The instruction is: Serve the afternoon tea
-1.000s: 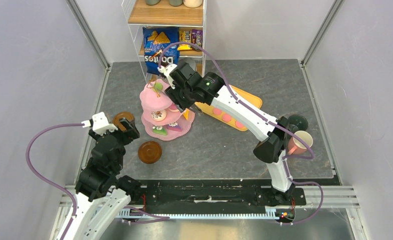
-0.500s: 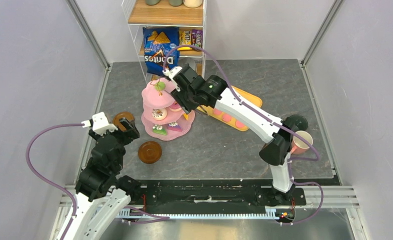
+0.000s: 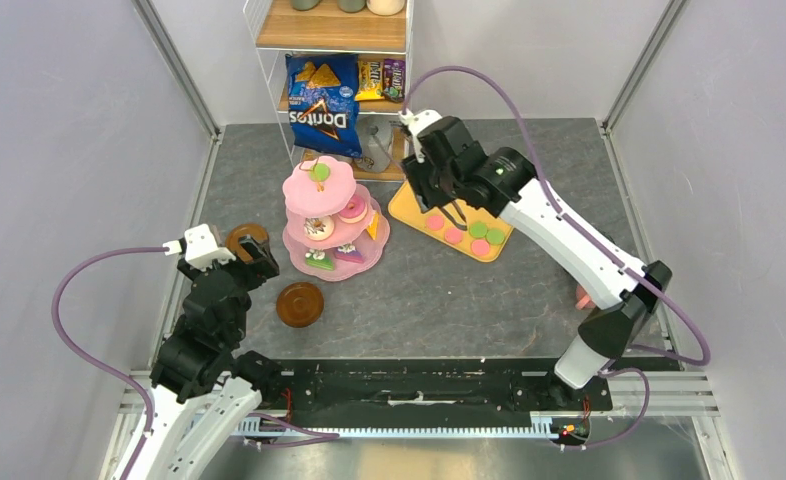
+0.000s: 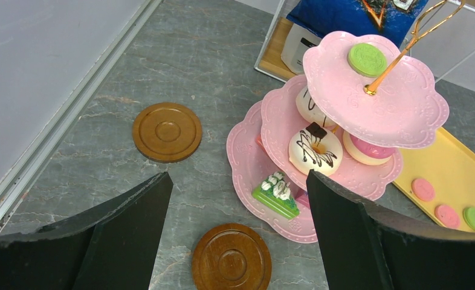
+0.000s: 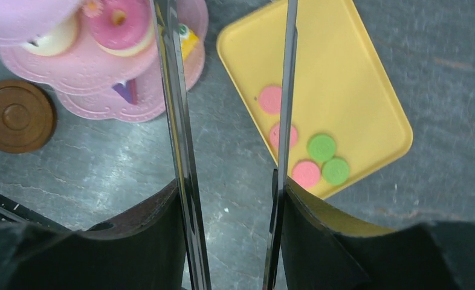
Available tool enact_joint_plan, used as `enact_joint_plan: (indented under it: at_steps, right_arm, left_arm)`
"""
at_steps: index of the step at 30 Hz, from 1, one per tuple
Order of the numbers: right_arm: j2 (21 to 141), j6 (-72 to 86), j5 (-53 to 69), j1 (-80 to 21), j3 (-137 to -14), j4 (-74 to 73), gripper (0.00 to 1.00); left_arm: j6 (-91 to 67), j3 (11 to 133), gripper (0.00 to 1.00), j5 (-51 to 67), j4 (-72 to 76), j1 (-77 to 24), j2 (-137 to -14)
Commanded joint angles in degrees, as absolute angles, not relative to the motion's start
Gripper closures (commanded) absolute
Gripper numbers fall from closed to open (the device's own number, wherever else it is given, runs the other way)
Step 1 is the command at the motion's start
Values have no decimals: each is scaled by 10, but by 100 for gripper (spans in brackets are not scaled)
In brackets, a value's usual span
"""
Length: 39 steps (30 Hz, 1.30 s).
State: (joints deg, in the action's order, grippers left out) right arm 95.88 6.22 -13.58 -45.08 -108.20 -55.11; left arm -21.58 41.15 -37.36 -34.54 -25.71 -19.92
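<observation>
Pink three-tier stand [image 3: 304, 192] carries cakes [image 4: 275, 194]. At its 3 o'clock lies a yellow tray [image 5: 344, 72] of macarons [image 5: 321, 147]; above it the right gripper [image 5: 229, 193] clamps metal tongs [image 5: 177, 121]. At 8 o'clock the left gripper [image 4: 236, 178] gapes near two brown saucers [image 4: 167, 132].

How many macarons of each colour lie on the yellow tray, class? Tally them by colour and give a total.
Pink macarons: 3
Green macarons: 2
Total on the yellow tray: 5
</observation>
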Motion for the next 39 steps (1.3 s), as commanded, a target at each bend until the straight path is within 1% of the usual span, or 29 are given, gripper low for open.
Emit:
enact_joint_plan:
  at_steps: [1,5,11,17,21,29,39]
  right_arm:
    - [913,105,-119,-406,-1006,-535,43]
    - [885,127,-111,-370,-935,-547,43]
    - [874,143,-100,-329,-870,-589,42]
    - [871,147,-66,-280,-812,-596,42]
    - [884,143,-37,-249,-788,-594,42]
    - [904,132,-20,-216,-755,-572,44]
    - [929,120,-14,-207,-741,-558,45]
  left_arm:
    - [-229,410,10,-377,-328,-253,-200]
    - [-229,410,10,-376,-328,-254,-200]
    - [-229,410,10,-375,-328,-254,-200]
    - [-229,410,10,-375,-328,-253,-200]
    - [-229,410,10,-374,-328,-253,-201]
    - [-229,410,10,-374,-328,-253,-202]
    - [-229,410,10,-375,-328,-253,-203]
